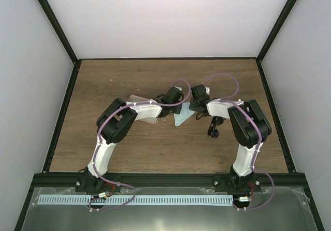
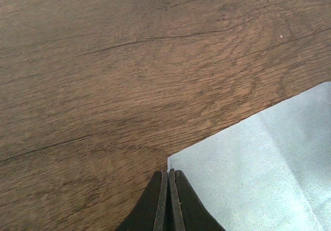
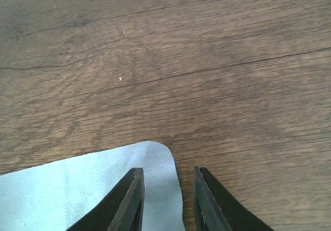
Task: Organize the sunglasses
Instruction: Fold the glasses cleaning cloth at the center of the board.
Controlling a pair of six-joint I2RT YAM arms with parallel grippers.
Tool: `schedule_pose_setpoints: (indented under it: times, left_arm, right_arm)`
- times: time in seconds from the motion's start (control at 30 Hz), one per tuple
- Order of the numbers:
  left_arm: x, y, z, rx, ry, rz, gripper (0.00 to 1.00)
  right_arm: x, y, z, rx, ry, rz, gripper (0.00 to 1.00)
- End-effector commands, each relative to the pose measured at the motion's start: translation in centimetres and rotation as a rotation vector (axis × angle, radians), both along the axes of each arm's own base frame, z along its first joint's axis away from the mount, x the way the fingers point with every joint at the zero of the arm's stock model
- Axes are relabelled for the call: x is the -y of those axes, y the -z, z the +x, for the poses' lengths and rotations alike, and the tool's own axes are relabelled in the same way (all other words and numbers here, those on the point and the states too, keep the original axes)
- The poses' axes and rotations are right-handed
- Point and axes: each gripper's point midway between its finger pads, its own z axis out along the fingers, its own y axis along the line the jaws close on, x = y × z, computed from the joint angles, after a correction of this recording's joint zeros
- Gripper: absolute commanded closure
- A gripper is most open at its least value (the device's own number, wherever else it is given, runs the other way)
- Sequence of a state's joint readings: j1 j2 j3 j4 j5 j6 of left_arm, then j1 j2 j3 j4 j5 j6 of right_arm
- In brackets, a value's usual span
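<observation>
The left end effector is pressed together on one corner of the light blue cloth. The right end effector stands apart, straddling another, rounded corner without pinching it (probably a setup for lifting or folding the cloth with both arms). The sunglasses lie on the wooden surface just beside the cloth, partly hidden under the right arm, with neither end effector on them.

Left jaws shut; right jaws parted; wrists seemingly low.
</observation>
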State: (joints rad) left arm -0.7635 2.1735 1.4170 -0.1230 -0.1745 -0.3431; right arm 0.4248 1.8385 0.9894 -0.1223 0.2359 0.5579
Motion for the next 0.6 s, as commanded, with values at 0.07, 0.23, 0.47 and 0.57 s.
schedule_pose_setpoints:
  times: [0.07,0.23,0.47,0.57]
  left_arm:
    - [-0.9,2.0,-1.6,-0.074,0.011,0.047,0.96]
    - [-0.9,2.0,-1.6,-0.075,0.01,0.048,0.96]
    - [-0.9,2.0,-1.6,-0.076,0.012,0.047,0.96]
    - [-0.8,2.0,-1.6,-0.077,0.013,0.046,0.96]
  right_arm:
    - [-0.2,0.1,1.3,0.005,0.003,-0.003,0.72]
    - [-0.3,0.9,1.5,-0.015,0.0,-0.014,0.71]
    - [-0.3,1.2,1.4,-0.026,-0.002,-0.016,0.74]
    - [-0.3,1.4,1.3,-0.031,-0.002,-0.018,0.76]
